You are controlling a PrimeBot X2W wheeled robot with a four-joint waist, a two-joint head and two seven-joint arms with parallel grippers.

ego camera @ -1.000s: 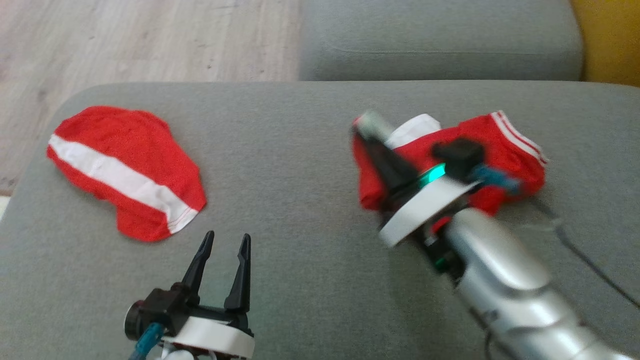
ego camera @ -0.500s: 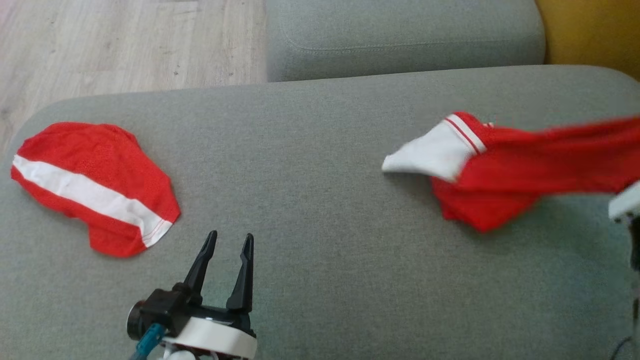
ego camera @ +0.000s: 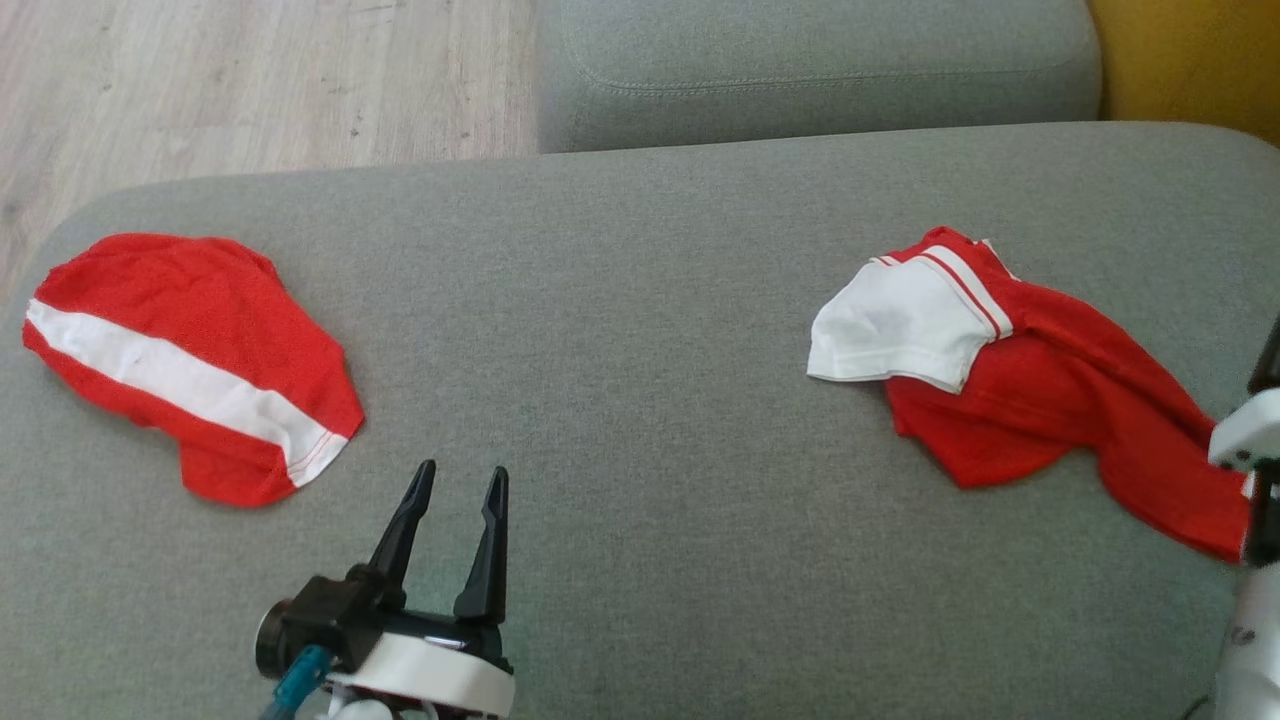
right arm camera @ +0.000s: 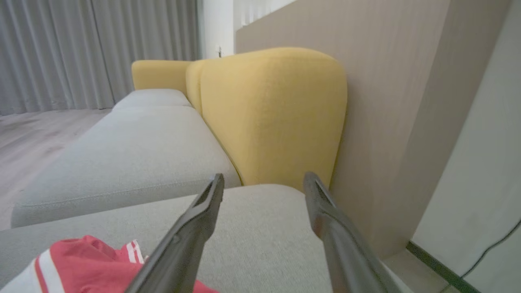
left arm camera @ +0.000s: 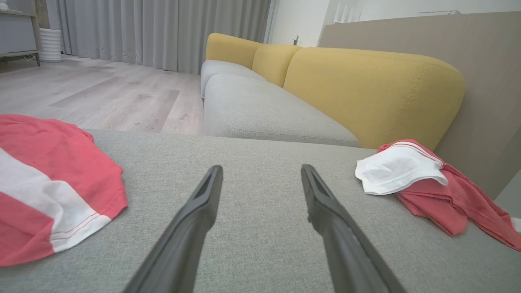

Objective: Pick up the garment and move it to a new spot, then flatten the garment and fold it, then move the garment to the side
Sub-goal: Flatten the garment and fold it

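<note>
Far left, lying flat on grey woven-fabric sofa seat cushion [ego camera: 640, 330]: red knit cloth with broad white diagonal band [ego camera: 190, 365], rounded lobed outline, stitched hem at white end, few wrinkles.

Lower left of centre, over bare cushion: left end effector [ego camera: 460, 480], two long dark tapered fingers [left arm camera: 203, 203] set apart, smooth matte plastic, nothing between, touching no fabric. White ring housing and black body behind, teal cable at base.

Centre: bare cushion, fine tight weave, rounded back-left corner. Behind it, second grey seat cushion [ego camera: 800, 70] with piped seam; pale wood-plank floor [ego camera: 200, 80] upper left.

Right, on same cushion, well apart from banded cloth: crumpled red jersey garment with white sleeve [ego camera: 1050, 390]. Sleeve [ego camera: 900, 330] smooth, folded over on top, red-and-white striped cuff edge along its right side. Red body bunched and creased, long tail trailing toward right edge, near white arm housing [ego camera: 1245, 430]; contact with it not clear.

Far right, seen from right wrist: right end effector [right arm camera: 263, 179], dark fingers spread wide, empty, above cushion edge with garment at lower left of that view. Ahead: rounded mustard-yellow upholstered backrest [right arm camera: 272, 114], coarse weave, beside plain beige wall panel [right arm camera: 407, 81].
</note>
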